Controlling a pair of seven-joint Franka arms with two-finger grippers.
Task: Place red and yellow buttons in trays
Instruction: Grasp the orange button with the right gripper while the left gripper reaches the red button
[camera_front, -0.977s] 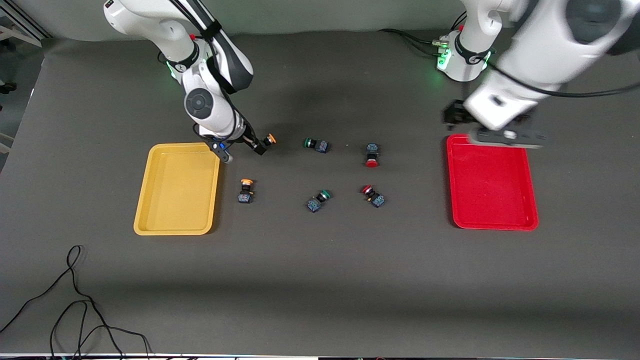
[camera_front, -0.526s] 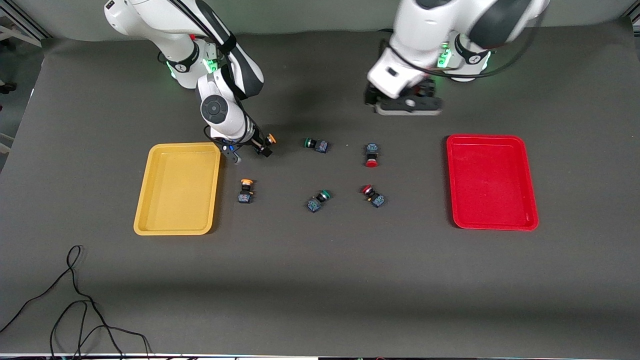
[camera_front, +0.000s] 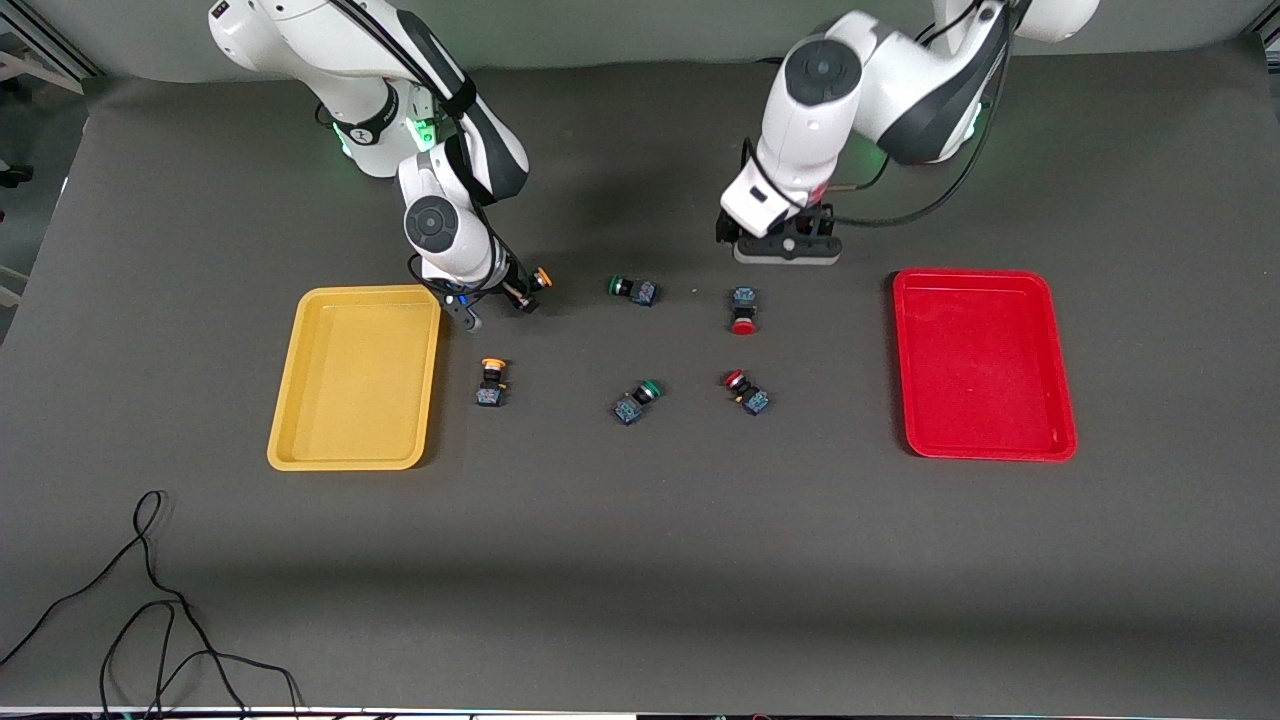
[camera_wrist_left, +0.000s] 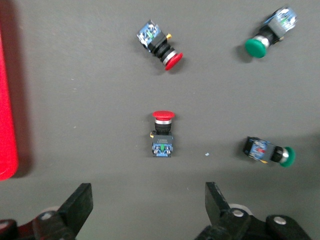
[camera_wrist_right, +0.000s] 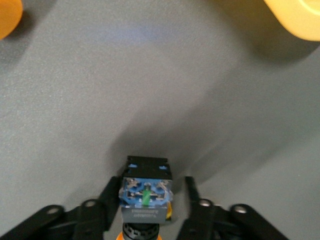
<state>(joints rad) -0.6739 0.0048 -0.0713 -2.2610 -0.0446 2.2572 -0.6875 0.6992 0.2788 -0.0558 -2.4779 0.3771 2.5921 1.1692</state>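
My right gripper (camera_front: 522, 292) (camera_wrist_right: 150, 182) is low on the table beside the yellow tray's (camera_front: 290, 400) corner, partly open, with a finger on each side of a yellow button's (camera_front: 536, 281) bluish body (camera_wrist_right: 145, 192); a small gap shows on one side. The other yellow button (camera_front: 490, 383) lies nearer the camera. My left gripper (camera_front: 785, 245) (camera_wrist_left: 148, 200) is open and empty over the table, just short of a red button (camera_front: 743, 310) (camera_wrist_left: 162, 135). The second red button (camera_front: 747, 391) (camera_wrist_left: 160, 44) lies nearer the camera. The red tray (camera_front: 985, 365) holds nothing.
Two green-capped buttons (camera_front: 632, 289) (camera_front: 637, 400) lie between the yellow and red buttons; both show in the left wrist view (camera_wrist_left: 267, 151) (camera_wrist_left: 270, 35). The yellow tray's corner (camera_wrist_right: 295, 17) shows in the right wrist view. A black cable (camera_front: 150, 600) lies near the front corner.
My left arm swung from over the red tray toward the table's middle and came down by the red button. My right gripper came down around the yellow button and began to close.
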